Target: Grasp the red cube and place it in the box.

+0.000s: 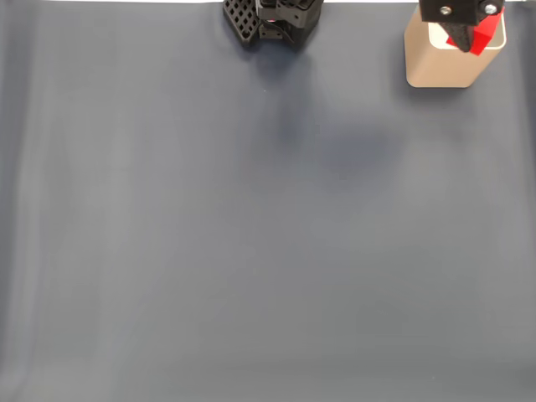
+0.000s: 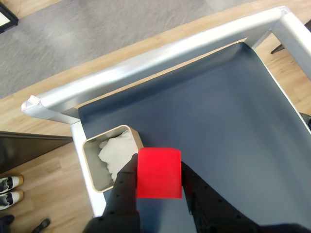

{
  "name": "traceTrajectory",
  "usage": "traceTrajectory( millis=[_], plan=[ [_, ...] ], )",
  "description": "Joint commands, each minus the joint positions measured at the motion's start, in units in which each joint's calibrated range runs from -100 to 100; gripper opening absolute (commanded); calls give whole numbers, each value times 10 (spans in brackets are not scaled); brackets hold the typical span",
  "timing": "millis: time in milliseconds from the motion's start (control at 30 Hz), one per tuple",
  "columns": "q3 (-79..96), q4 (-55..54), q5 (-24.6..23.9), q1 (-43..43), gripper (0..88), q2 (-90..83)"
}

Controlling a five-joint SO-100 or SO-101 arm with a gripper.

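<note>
The red cube is held between my gripper's two black fingers, well above the table. In the fixed view the gripper hangs over the open top of the tan box at the top right, with the red cube showing beside its fingers. In the wrist view the box stands below and to the left of the cube, close to the table's corner, with crumpled white material inside it.
A dark blue mat covers the table. A second black gripper is at the top centre of the fixed view. The table's metal frame borders the mat, with wooden floor and a pair of shoes beyond it.
</note>
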Motion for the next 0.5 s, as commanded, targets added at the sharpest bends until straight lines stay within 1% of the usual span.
traceTrajectory(
  millis=[0,467],
  plan=[
    [-29,1,6,-25,2,6],
    [-29,-5,15,-91,2,45]
  ],
)
